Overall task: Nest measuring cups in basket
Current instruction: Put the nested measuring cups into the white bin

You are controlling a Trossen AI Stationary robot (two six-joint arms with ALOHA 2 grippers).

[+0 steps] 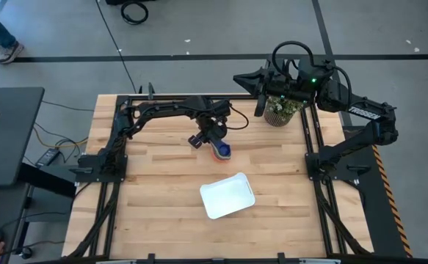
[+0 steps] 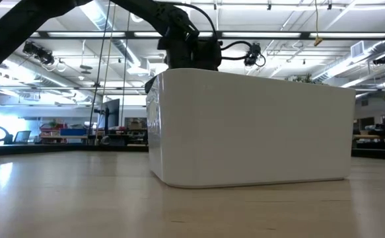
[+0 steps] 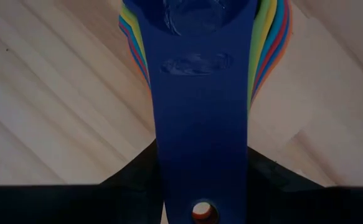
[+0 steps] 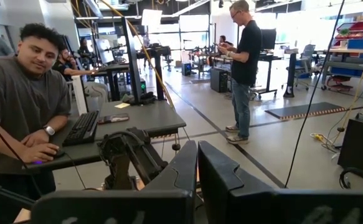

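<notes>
We see the left pincer point(image 1: 212, 139) clamped on the handle of the nested measuring cups point(image 1: 222, 152) (navy on top), low over the desk point(image 1: 155, 191), behind the white basket point(image 1: 227, 196). Right pincer point(image 1: 258, 106) closed on nothing, raised by the plant pot point(image 1: 282, 108).

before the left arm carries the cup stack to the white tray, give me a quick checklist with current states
1. Left pincer shut on the handle of the cup stack: ok.
2. Cups nested together, coloured rims showing under the navy cup: ok.
3. White tray has no cups in it: ok.
4. Table between stack and tray has nothing on it: ok.
5. Right pincer shut, parked high by the plant pot: ok.
6. Stack lifted off the table: cannot tell.
</notes>
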